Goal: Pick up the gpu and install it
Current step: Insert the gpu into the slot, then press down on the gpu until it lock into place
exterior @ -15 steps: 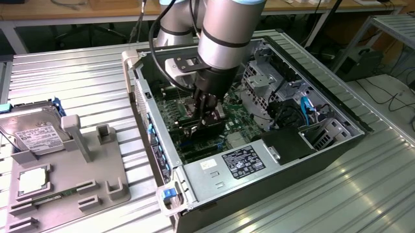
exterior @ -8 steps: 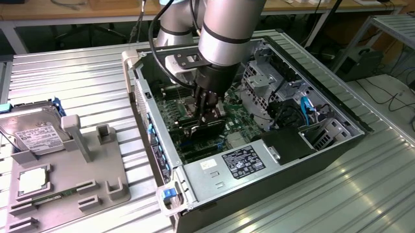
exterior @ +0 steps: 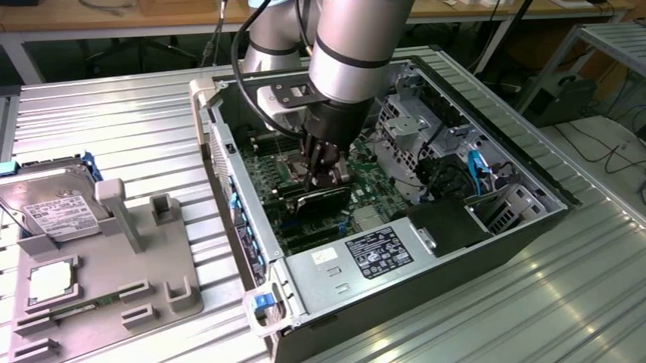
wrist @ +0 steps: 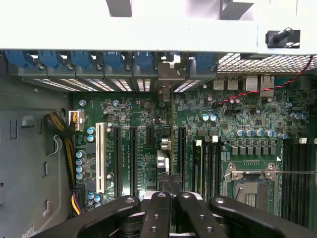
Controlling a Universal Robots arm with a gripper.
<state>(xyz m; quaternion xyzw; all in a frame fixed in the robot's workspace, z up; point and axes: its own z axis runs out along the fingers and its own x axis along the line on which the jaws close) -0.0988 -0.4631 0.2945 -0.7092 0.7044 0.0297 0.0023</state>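
One gpu (exterior: 321, 200) seemingly pinched edgewise in the closed tool (exterior: 325, 178).

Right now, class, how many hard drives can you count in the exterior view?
1. The hard drive lies on the grey holder at the exterior view's left, outside the computer case. Others may sit hidden inside it.

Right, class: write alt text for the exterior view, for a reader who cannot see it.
A robot arm reaches down into an open computer case, its gripper shut on the gpu, held on edge just above the green motherboard. To the exterior view's left, a grey holder on the metal table carries a silver hard drive.
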